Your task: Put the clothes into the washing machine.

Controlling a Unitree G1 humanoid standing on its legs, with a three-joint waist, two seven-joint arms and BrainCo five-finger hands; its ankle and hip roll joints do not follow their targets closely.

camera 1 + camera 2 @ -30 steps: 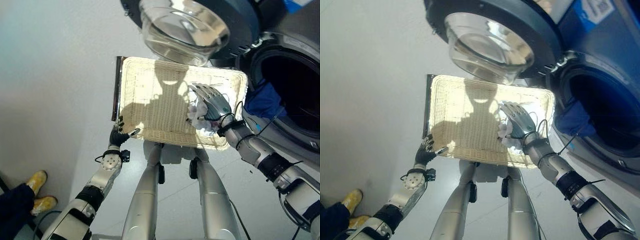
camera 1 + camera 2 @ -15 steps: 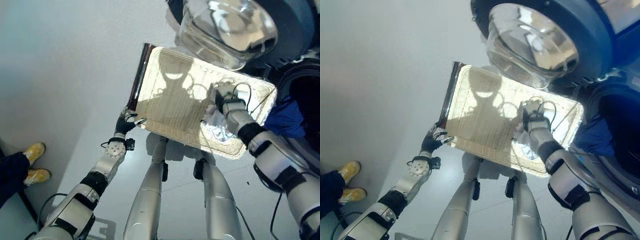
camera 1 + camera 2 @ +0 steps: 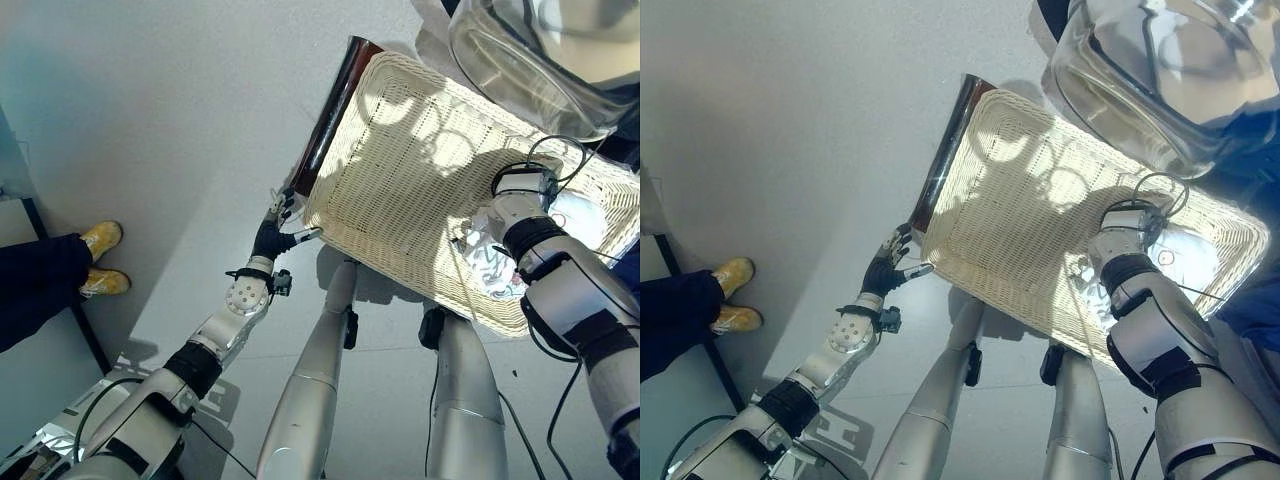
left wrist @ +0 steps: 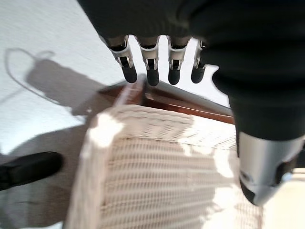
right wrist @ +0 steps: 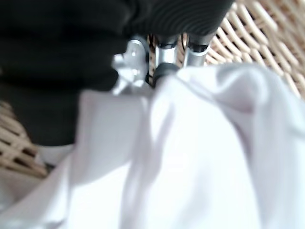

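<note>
The washing machine door (image 3: 1160,80) is seen above a wicker basket (image 3: 420,170) holding white cloth (image 3: 490,262). The right hand (image 3: 505,215) is buried in it, its grip unreadable. The left hand (image 3: 272,235) is held straight-fingered beside the basket's corner.

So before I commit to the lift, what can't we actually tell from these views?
- Right hand grip: white cloth bunches over the fingers in the right wrist view.
- Cloth extent: right arm covers part of it in the eye views.
- Woven wicker basket: far corner cut off by the left eye view's edge.
- Washing machine's glass door: cropped at the top.
</note>
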